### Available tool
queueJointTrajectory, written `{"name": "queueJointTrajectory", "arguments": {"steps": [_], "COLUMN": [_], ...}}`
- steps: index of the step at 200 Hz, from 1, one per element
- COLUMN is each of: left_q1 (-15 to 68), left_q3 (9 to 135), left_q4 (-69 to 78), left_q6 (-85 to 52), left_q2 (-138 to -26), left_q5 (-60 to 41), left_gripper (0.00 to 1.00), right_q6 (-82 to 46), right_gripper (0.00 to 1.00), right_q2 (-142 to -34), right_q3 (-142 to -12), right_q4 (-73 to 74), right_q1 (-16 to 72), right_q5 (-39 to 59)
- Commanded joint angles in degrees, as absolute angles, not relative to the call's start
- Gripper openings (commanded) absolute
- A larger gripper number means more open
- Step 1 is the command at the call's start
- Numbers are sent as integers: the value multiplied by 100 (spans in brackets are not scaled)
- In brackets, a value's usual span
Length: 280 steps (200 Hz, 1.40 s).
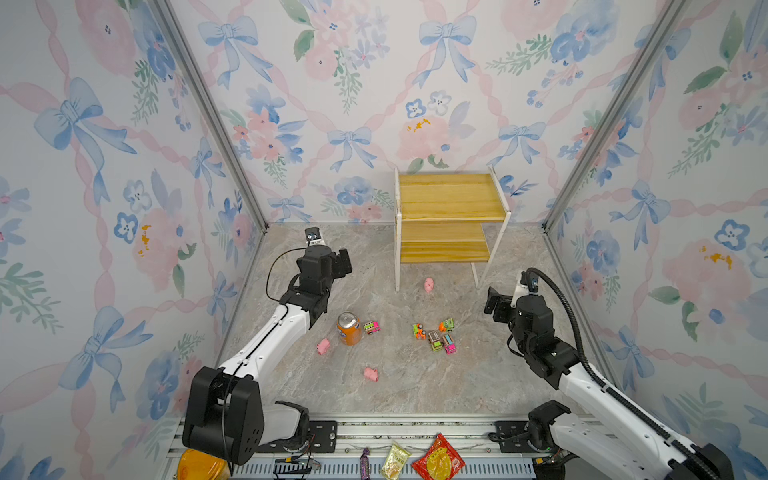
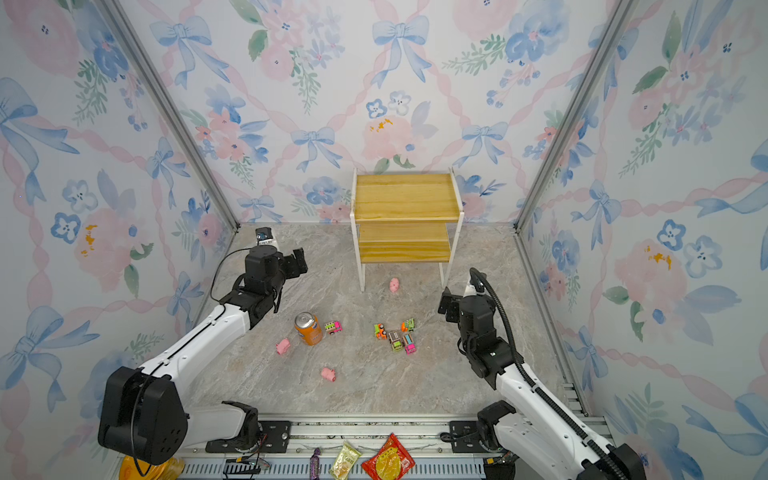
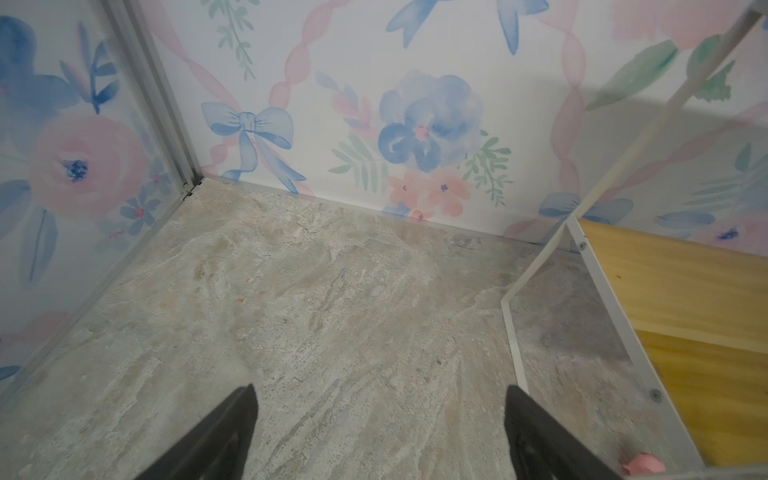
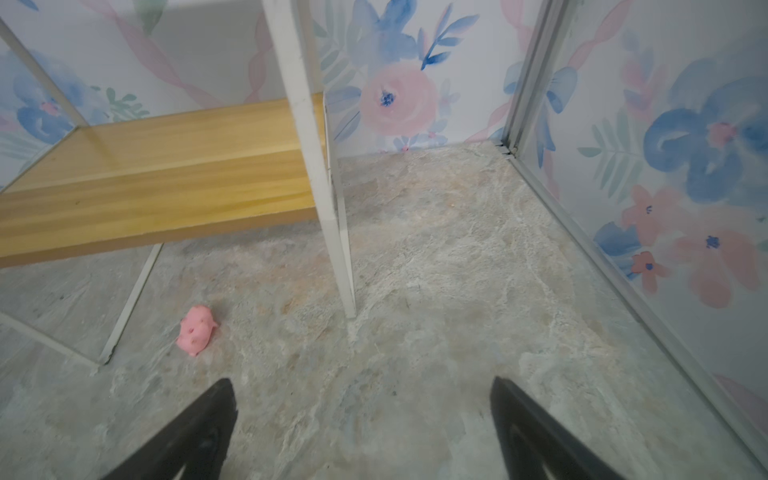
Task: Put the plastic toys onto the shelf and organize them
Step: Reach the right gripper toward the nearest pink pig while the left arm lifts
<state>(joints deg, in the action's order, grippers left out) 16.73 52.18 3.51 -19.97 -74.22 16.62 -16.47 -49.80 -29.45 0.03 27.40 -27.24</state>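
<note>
The shelf (image 1: 451,220) (image 2: 405,216), yellow boards on a white frame, stands bare at the back wall. The plastic toys lie on the floor in both top views. One pink pig (image 1: 429,285) (image 4: 196,330) is just in front of the shelf, and two more pigs (image 1: 323,345) (image 1: 371,374) sit nearer the front. Several small trucks (image 1: 436,337) cluster at the middle, and one truck (image 1: 371,327) rests beside the can. My left gripper (image 1: 343,264) (image 3: 380,388) hovers open and empty left of the shelf. My right gripper (image 1: 494,303) (image 4: 361,380) hovers open and empty by the shelf's right leg.
An orange soda can (image 1: 349,328) stands upright between a pig and a truck. Snack packets (image 1: 438,461) lie on the front rail outside the floor area. Flowered walls close in the floor on three sides, and the shelf legs (image 4: 332,232) reach the floor near my right gripper.
</note>
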Motion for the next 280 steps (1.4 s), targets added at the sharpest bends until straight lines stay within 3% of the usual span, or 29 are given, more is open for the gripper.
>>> {"name": "queueJointTrajectory", "arguments": {"steps": [1,43,93,194,280], "left_q1": [1945,2535,2612,734,624], "left_q3": [5451,5718,5547,5054,4975], "left_q4": [-247,-815,-1424,-1253,-1159], "left_q6": [-1825,-1598,-1566,-2404,-2505], "left_q2": [-7351,-7509,-7381,-7241,-7093], "left_q5": [1286,1196,1066,86,37], "left_gripper": [93,92,91,85,84], "right_q6": [-1944,-2127,-1795,-577,-136], "right_gripper": [97,100,89,76,73], "right_q2": [-5084,-5399,-5687,-8027,-9322], "right_q3": [-3215,-3375,-3301,-4213,-4956], "right_q4": [-973,-1534,-870,797,868], "right_q1": [3275,4146,4839,6492,6785], "right_q5": [-2725,-2567,-1881,14,1016]}}
